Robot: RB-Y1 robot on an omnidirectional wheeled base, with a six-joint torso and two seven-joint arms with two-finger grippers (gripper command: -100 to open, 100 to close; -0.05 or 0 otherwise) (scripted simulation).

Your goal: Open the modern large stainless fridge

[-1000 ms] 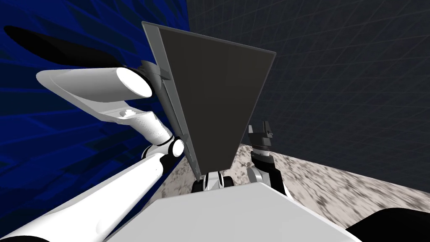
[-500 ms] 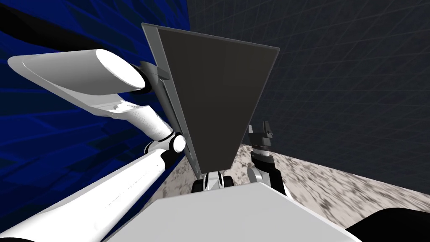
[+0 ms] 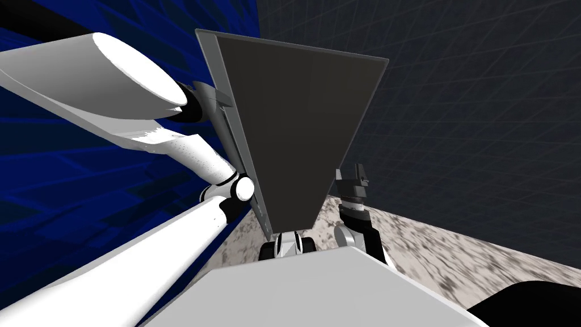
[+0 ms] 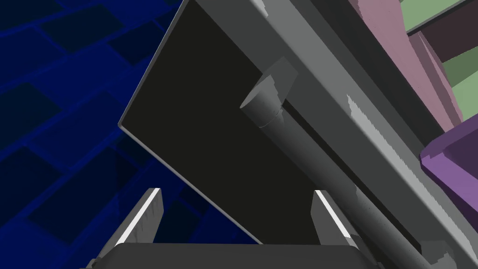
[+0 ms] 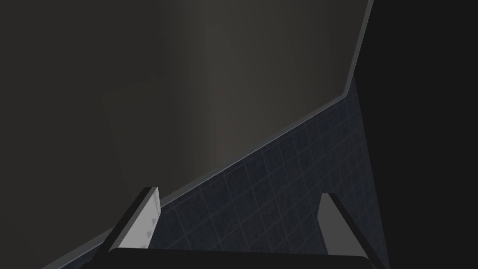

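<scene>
Dark grey fridge (image 3: 295, 130) straight ahead, close. Left arm (image 3: 113, 96) raised to its left edge, left gripper (image 4: 236, 192) at the bar handle (image 4: 298, 154), fingers wide, one just beside the bar. Right gripper (image 3: 352, 177) low at the right side, fingers wide, empty.

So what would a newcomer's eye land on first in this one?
The big dark fridge door stands up the middle of the head view against a deep blue wall, and the white left arm reaches to its edge. In the left wrist view, the open left pincer sits by the door's grey bar handle. Pink, green and purple blocks show beyond it.
</scene>
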